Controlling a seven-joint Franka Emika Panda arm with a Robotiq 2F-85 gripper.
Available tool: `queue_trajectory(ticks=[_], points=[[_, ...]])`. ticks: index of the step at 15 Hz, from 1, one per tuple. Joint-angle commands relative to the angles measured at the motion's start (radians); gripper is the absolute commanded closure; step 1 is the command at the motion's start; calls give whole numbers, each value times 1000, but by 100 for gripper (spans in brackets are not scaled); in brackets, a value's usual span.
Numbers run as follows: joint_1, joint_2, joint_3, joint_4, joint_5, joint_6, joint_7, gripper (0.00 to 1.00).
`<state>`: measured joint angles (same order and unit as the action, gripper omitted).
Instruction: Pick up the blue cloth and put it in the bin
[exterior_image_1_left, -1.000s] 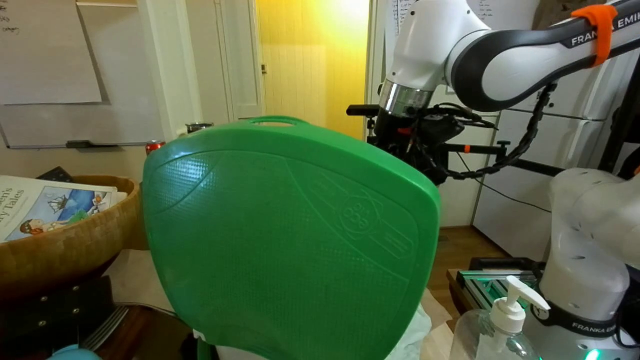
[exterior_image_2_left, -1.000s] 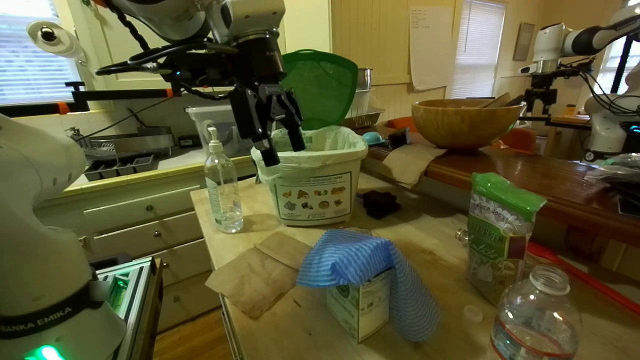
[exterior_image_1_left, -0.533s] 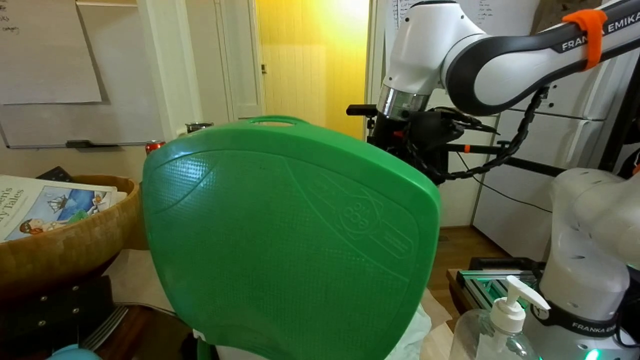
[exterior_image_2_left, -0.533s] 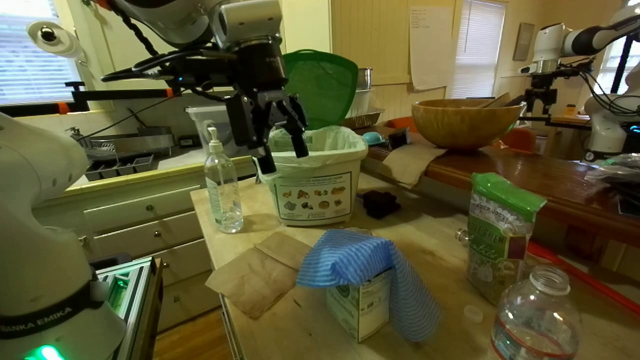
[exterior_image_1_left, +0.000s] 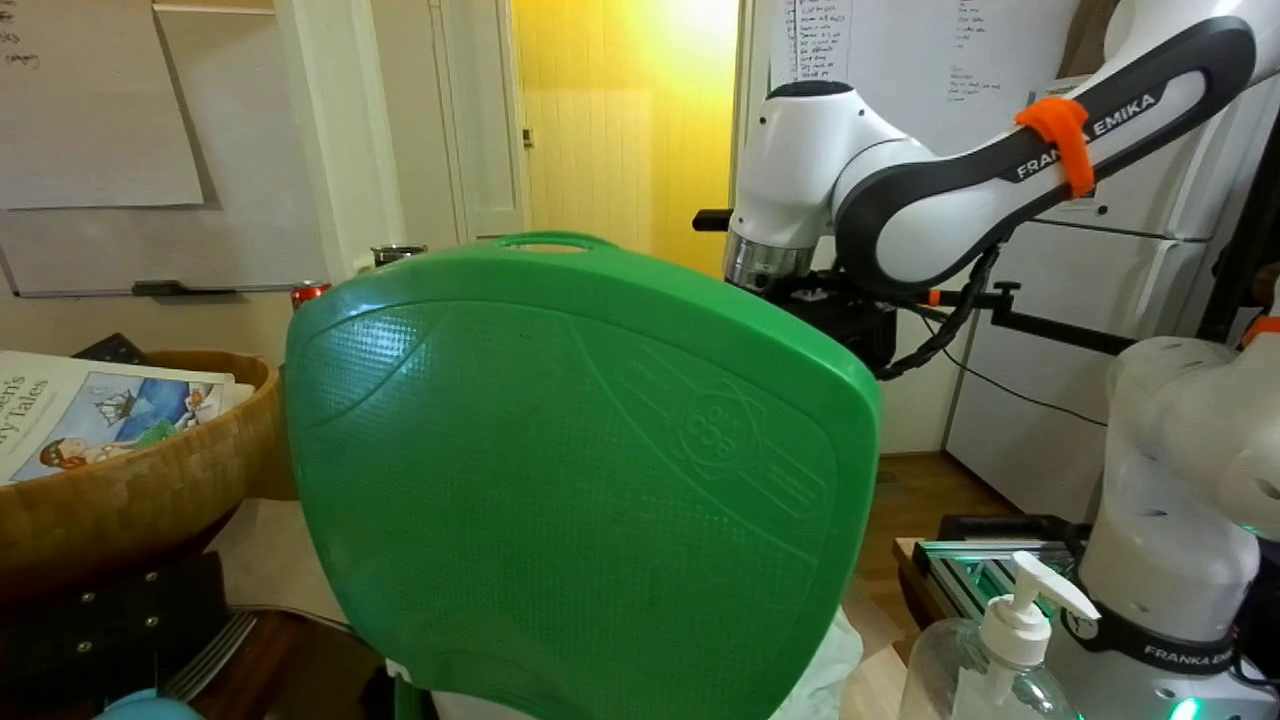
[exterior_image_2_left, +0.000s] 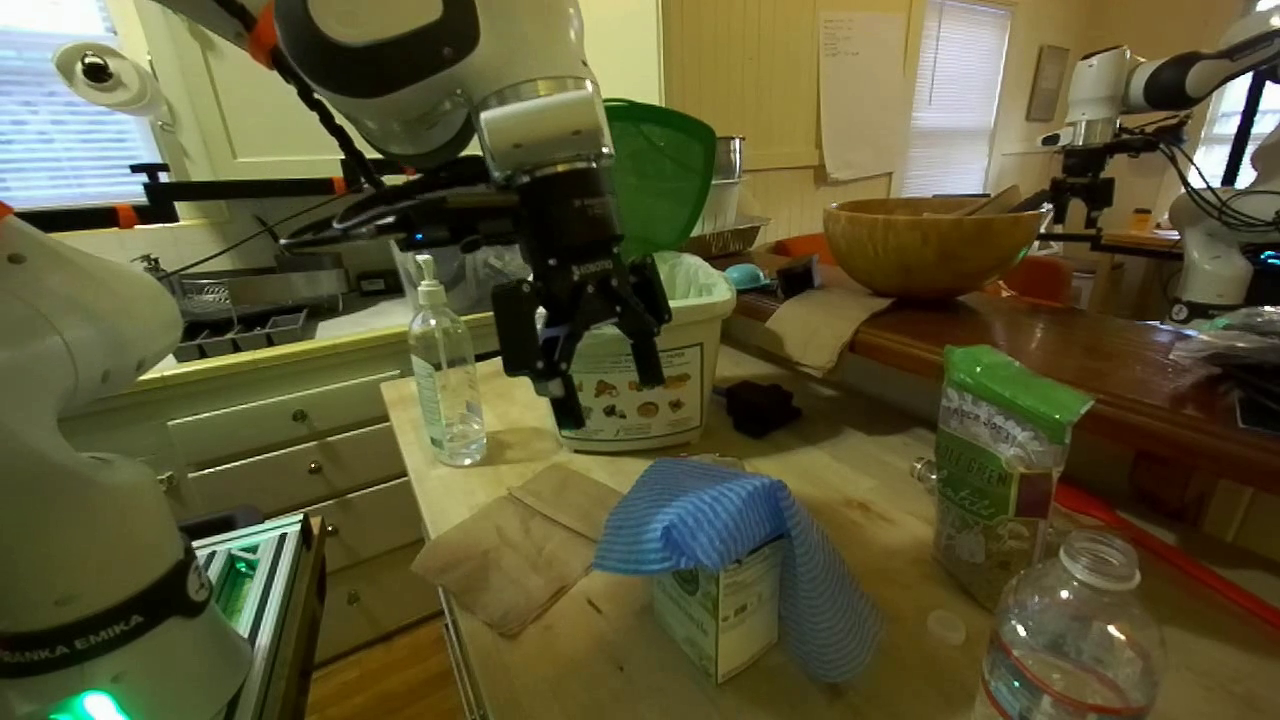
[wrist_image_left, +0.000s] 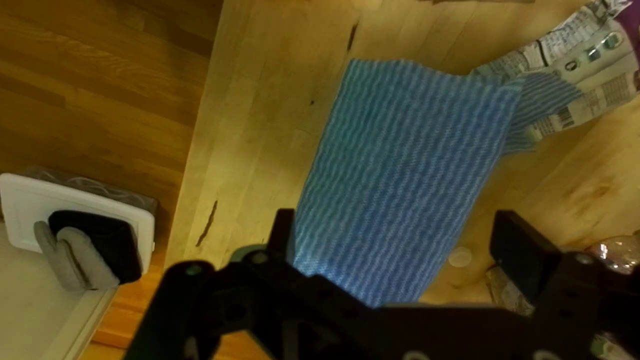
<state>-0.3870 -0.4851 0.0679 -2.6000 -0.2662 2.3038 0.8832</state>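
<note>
On the table (exterior_image_2_left: 870, 490) stands the bin (exterior_image_2_left: 695, 322) with its green lid (exterior_image_2_left: 665, 175) upright, before it in an exterior view hangs the gripper (exterior_image_2_left: 608, 390), its fingers (exterior_image_2_left: 648, 366) spread widely apart, and the cloth (exterior_image_2_left: 690, 510) is draped over a box (exterior_image_2_left: 722, 622).

The cloth (wrist_image_left: 400, 180) is blue with paler stripes, the bin (exterior_image_2_left: 640, 430) whitish, its lid (exterior_image_1_left: 585, 470) green, its liner (exterior_image_2_left: 700, 280) perhaps greenish.

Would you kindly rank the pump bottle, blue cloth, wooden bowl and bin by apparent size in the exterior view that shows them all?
Largest to smallest:
1. bin, raised lid included, partly behind the claw
2. blue cloth
3. wooden bowl
4. pump bottle
</note>
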Motion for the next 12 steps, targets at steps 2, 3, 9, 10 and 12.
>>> queue_trajectory(ticks=[2,3,9,10,12], points=[[-5,104,-35,-21,-43,173,57,0],[-8,119,-37,-20,-52,196,59,0],[-11,203,-59,-25,-103,275,59,0],[-7,219,-65,-25,-105,290,59,0],[-9,241,-71,-19,-125,319,67,0]])
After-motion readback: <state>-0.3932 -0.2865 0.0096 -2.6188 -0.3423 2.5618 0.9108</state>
